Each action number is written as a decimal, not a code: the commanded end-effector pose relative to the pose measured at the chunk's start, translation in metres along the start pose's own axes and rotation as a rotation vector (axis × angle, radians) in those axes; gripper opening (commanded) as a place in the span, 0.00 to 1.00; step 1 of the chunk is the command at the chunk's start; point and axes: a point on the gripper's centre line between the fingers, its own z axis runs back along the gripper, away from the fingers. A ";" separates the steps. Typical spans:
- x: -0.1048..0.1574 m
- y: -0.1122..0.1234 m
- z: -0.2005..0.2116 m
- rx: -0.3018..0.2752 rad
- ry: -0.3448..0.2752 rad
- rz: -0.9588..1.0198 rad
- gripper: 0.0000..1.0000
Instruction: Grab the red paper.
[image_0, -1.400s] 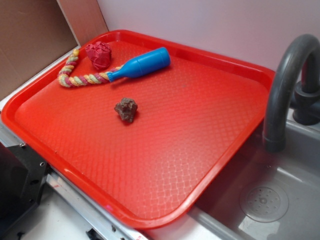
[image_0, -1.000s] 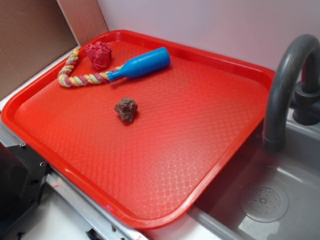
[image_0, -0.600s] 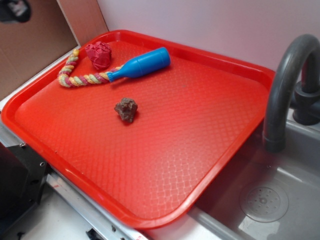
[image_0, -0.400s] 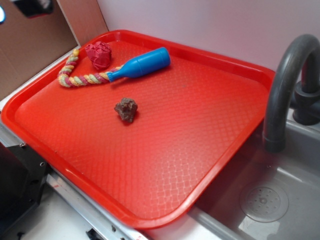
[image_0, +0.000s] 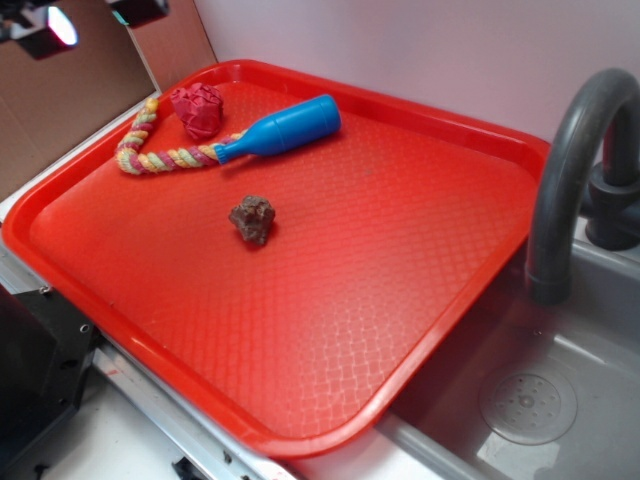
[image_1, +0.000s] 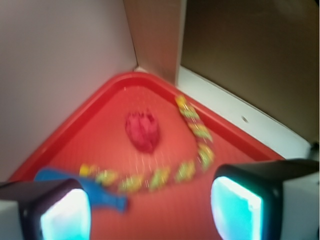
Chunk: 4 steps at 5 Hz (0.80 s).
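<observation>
1. My end effector (image_1: 150, 210) hangs spread wide and empty, high above the tray's (image_0: 330, 330) far-left corner; the red paper (image_0: 197, 109) sits in that corner, apart from the pads (image_1: 235, 207).
2. The rope (image_0: 160, 158) curls around the paper's near side. I judge a sloppy descent could snag a loop of it instead.
3. The blue bottle (image_0: 283, 126) lies just right of the paper; a wide finger might knock it.
4. The paper looks light and crumpled, so it may skid toward the tray rim if one pad lands first.
5. The brown lump (image_0: 252, 218), nearer mid-tray, is a decoy.
</observation>
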 end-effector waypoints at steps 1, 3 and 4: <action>0.026 0.007 -0.042 -0.048 -0.024 0.040 1.00; 0.036 0.015 -0.092 -0.023 0.003 0.066 1.00; 0.036 0.013 -0.111 -0.020 0.042 0.056 1.00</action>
